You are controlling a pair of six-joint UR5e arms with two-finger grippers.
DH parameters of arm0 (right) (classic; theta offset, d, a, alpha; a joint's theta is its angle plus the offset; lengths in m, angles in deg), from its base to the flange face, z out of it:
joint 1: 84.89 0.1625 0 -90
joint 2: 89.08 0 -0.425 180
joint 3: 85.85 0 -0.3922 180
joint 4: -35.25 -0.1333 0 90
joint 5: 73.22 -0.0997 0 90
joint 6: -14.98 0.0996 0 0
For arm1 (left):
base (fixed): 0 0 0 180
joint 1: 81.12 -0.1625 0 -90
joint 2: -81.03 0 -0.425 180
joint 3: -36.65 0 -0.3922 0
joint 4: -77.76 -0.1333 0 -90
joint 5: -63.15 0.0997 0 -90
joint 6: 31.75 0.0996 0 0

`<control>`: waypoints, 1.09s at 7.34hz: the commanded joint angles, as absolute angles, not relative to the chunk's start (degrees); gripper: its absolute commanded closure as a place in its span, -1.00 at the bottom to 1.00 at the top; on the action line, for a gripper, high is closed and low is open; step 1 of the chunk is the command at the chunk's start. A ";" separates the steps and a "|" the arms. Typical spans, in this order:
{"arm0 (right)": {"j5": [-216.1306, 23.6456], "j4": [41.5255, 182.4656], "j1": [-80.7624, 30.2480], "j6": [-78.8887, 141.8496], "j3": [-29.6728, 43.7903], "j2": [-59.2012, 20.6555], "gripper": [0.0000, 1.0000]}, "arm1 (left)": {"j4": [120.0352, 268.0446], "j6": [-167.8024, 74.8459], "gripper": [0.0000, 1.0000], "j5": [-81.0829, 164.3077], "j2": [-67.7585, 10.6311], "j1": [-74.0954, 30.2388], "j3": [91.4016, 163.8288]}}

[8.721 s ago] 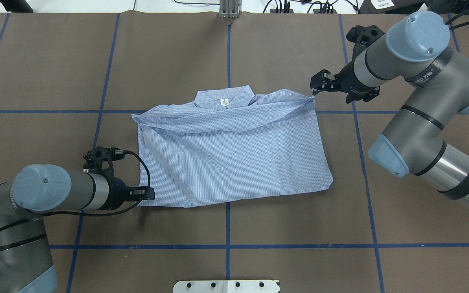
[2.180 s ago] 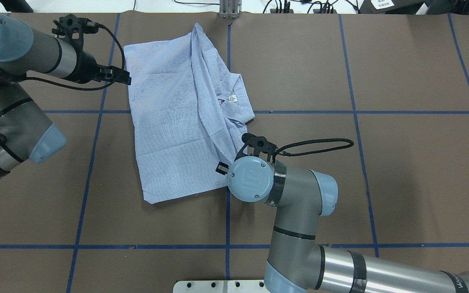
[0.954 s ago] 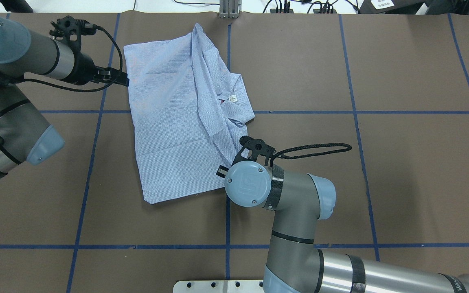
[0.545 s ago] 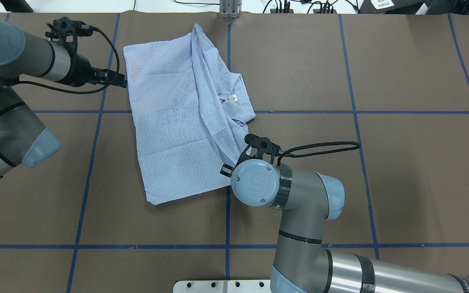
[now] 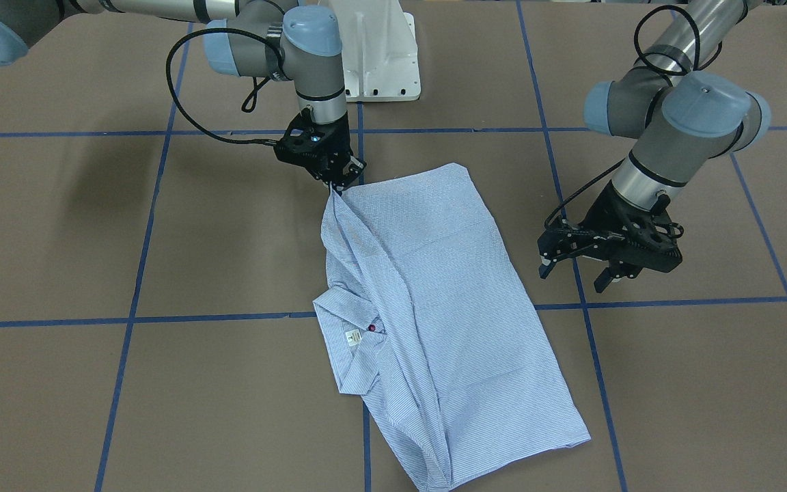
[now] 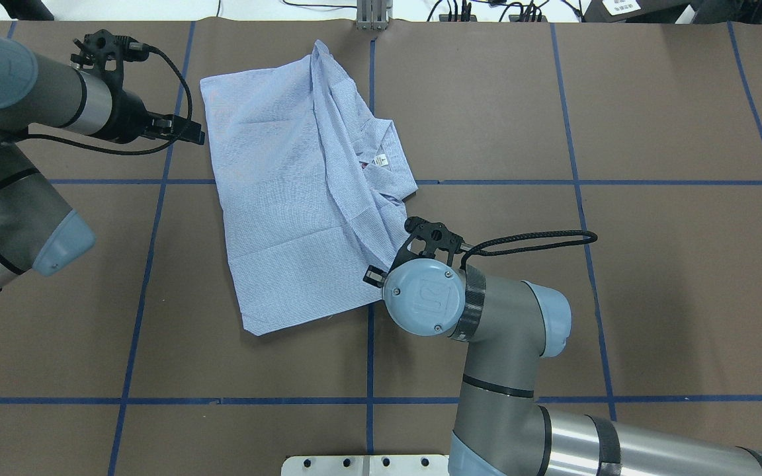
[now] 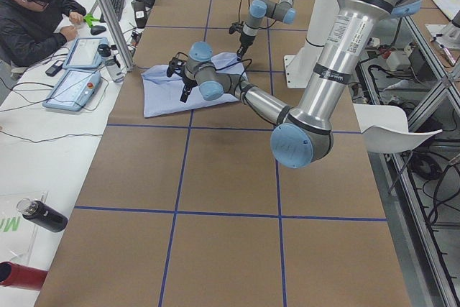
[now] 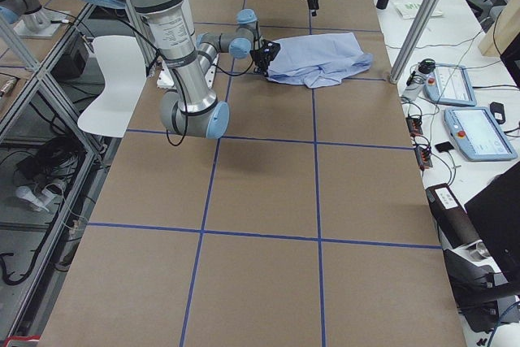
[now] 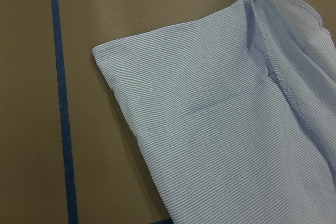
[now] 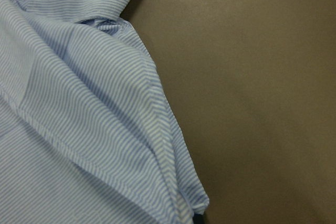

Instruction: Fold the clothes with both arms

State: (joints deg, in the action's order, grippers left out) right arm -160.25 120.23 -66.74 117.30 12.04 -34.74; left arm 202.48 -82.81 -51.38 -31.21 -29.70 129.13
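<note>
You can see the shirt (image 6: 288,198) is light blue with thin white stripes. Its little neck label (image 6: 381,159) is white, and the button (image 5: 371,329) beside it is dark red. Your desk (image 6: 652,277) is brown, crossed by blue tape lines (image 6: 579,182). The left arm (image 6: 37,109) and right arm (image 6: 500,317) are grey with pale-blue caps. The right arm's cable (image 6: 533,237) is black. The base (image 5: 380,55) is white.

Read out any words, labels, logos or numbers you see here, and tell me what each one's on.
Nothing reads clearly.
The neck label on the shirt: print too small to read.
The joint cap on the right arm: embossed square logo, letters unclear.
The white tag at the overhead view's top right: blurred.
Green lettering on the sheet in the exterior left view: cut off by the edge.
</note>
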 commanded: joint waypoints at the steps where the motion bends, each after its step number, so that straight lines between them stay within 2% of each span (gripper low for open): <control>1: -160.49 120.33 -66.43 117.28 16.51 -31.02 1.00 | 202.48 -82.81 -1.00 -51.46 -31.21 -29.71 129.19; 3: -160.23 121.28 -67.91 120.33 21.89 -27.39 1.00 | 202.39 -82.90 -1.00 -51.90 -31.12 -30.14 130.15; 5: -156.30 122.95 -72.65 124.22 23.65 -27.65 1.00 | 202.21 -87.01 -1.00 -54.88 -29.28 -31.98 133.57; 8: -155.57 128.85 -73.99 125.28 27.27 -28.26 1.00 | 202.39 -102.08 -1.00 -55.07 -26.82 -42.93 141.21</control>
State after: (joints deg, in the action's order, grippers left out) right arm -155.78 127.71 -73.67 125.02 26.49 -28.08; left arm 202.26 -95.14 -55.41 -28.01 -37.88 137.98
